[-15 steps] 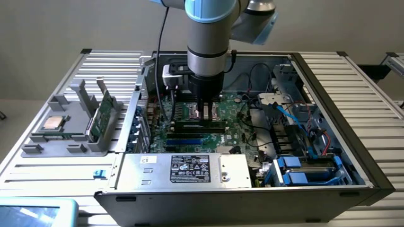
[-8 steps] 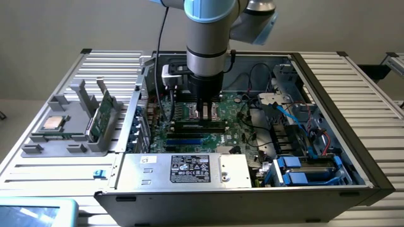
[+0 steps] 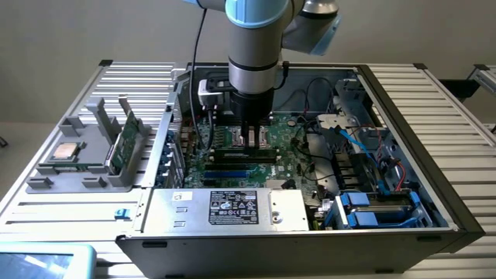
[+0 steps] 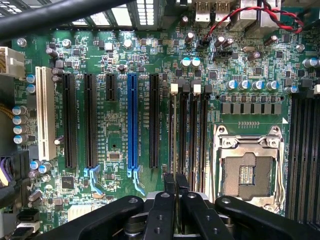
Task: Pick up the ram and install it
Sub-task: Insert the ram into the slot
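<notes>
My claw (image 3: 250, 146) hangs low inside the open computer case (image 3: 294, 250), just above the black memory slots (image 3: 244, 154) on the motherboard (image 3: 291, 168); in the wrist view its two fingers (image 4: 169, 184) stand closed, almost touching, over the near end of those slots (image 4: 188, 130); whether anything thin sits between them I cannot tell.

The ram (image 3: 126, 142) is in a memory slot at my claw; a green expansion card stands on edge in the grey holder (image 3: 78, 177) on the slatted table (image 3: 434, 104), at the exterior view's left, well apart from my claw; a square silver processor chip (image 3: 66, 151) lies flat in the same holder, beside it.

On the board (image 4: 115, 130) I see a long blue slot (image 4: 132, 120) among black ones, a white slot (image 4: 45, 112), and the open metal processor socket (image 4: 247, 172) next to the memory slots.

Writing: the power supply box (image 3: 166, 212) at the front of the case carries a black-and-white label (image 3: 234, 208) with rows of marks, and a small white sticker (image 3: 182, 196); the board has fine white print by its slots; none of it can I read.
</notes>
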Tool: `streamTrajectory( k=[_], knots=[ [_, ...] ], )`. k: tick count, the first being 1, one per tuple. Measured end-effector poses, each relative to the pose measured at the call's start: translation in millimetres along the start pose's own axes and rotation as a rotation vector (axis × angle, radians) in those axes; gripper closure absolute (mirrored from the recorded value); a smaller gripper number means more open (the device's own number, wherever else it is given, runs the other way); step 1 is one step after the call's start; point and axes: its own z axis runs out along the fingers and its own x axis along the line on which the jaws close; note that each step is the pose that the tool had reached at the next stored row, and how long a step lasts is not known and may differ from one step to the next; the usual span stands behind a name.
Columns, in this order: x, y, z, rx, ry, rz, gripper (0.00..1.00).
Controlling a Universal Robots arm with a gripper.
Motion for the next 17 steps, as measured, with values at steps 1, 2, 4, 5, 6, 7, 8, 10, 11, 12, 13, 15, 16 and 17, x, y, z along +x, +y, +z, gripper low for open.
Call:
streamTrajectory(
  k=[1, 2, 4, 5, 6, 7, 8, 10, 11, 12, 13, 15, 16, 17],
  knots=[
    [0.0, 0.0, 0.0, 0.0000, 0.0000, 0.001, 0.89],
    [0.0, 0.0, 0.0, 0.0001, 0.0000, 0.001, 0.89],
    [0.0, 0.0, 0.6, 0.0000, 0.0001, 0.001, 0.89],
    [0.0, 0.0, 0.6, 0.0000, 0.0001, 0.001, 0.89],
    [0.0, 0.0, 0.7, 0.0001, 0.0001, 0.001, 0.89],
    [0.0, 0.0, 1.0, 0.0001, -0.0001, 0.001, 0.89],
    [0.0, 0.0, 1.2, 0.0002, -0.0001, 0.001, 0.89],
    [0.1, 0.0, 1.2, 0.0000, 0.0002, 0.001, 0.89],
    [0.1, 0.1, 1.4, 0.0001, 0.0001, 0.001, 0.89],
    [0.1, 0.0, 1.5, 0.0000, 0.0001, 0.001, 0.89],
    [0.1, 0.1, 1.6, 0.0000, 0.0001, 0.001, 0.89],
    [0.0, 0.1, 2.1, 0.0001, -0.0002, 0.001, 0.89],
    [0.1, 0.1, 2.4, 0.0002, -0.0002, 0.001, 0.89],
    [0.1, 0.1, 2.6, 0.0002, -0.0002, 0.001, 0.89]
  ],
)
